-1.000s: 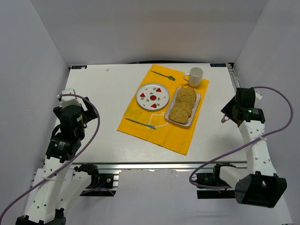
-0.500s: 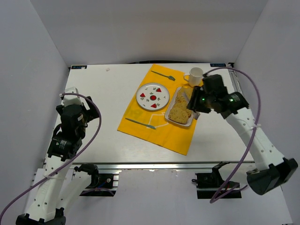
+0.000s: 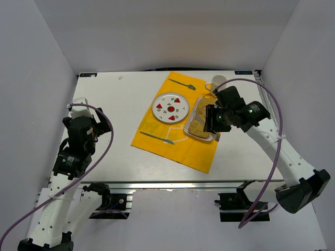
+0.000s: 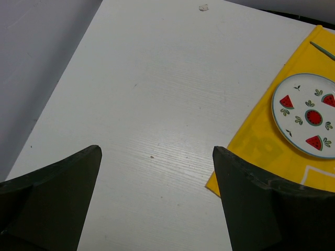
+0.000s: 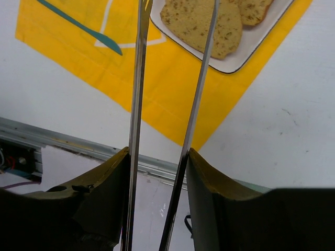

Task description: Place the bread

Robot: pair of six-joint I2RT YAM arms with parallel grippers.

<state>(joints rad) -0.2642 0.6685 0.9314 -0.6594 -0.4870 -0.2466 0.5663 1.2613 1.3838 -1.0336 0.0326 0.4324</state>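
Observation:
Three oval golden-tan bread slices lie overlapping on a white rectangular tray [image 3: 215, 137]. The nearest slice [image 5: 209, 23] and a second slice [image 5: 255, 8] show in the right wrist view, and two slices show partly from above. My right gripper [image 3: 213, 121] [image 5: 157, 157] hovers over the tray's near right end, shut on metal tongs [image 5: 137, 99]. The two thin blades stand apart and run up past the nearest slice, their tips cut off by the frame. My left gripper [image 3: 78, 106] [image 4: 157, 172] is open over bare table far to the left.
A yellow placemat [image 3: 172, 146] carries the tray, a round watermelon-print plate [image 3: 170, 107] [image 4: 309, 115], a teal knife [image 3: 157, 138] [image 5: 78, 26] and a spoon [image 3: 183, 83]. A white mug [image 3: 217, 80] stands behind the right arm. The table's near edge rail [image 5: 63, 138] lies below the tongs.
My right arm has swung in from the table's right side to above the bread tray, then shifted a little left and nearer. The left arm has barely moved.

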